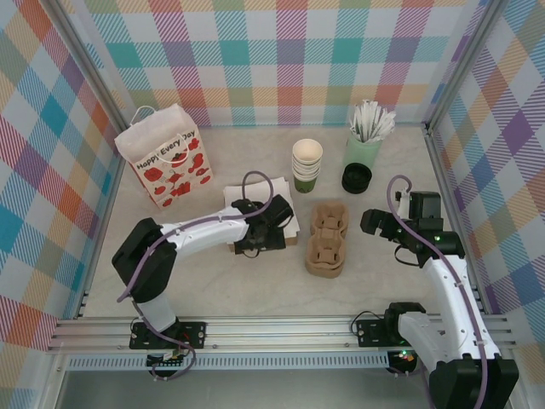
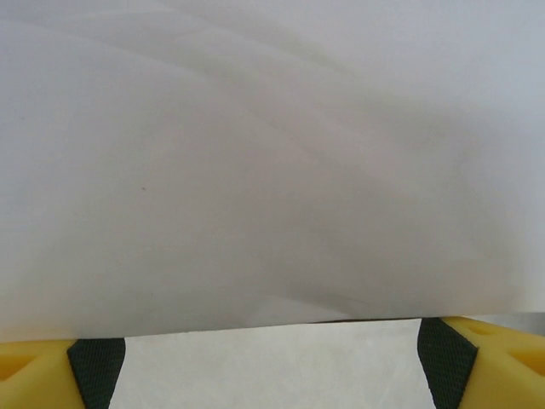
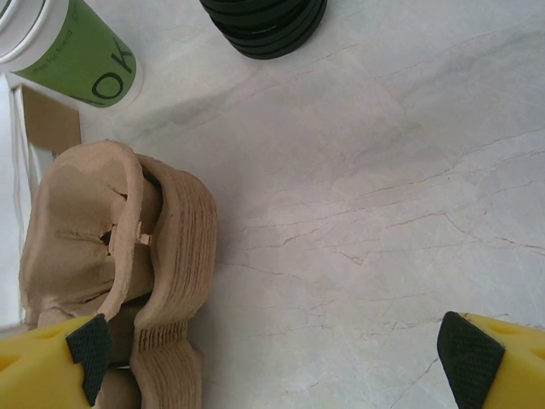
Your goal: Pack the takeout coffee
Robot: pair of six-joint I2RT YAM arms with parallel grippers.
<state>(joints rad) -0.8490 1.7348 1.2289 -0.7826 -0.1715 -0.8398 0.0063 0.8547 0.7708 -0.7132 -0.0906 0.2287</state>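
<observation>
White napkins [image 2: 272, 170] before left tool [image 2: 271, 366], jaws spread, right tool [image 3: 279, 345] spread beside cardboard carriers [image 3: 111, 239]

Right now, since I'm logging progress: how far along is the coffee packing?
Done: nothing; the cup stack, carrier stack and bag stand apart. In hand: left end effector open at the napkins, right end effector open beside the carrier stack. Left: all packing.

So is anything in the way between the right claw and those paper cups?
Nothing squarely. Bare table lies between the right claw and the paper cups; the black lids and cardboard cup carriers flank that path closely.
</observation>
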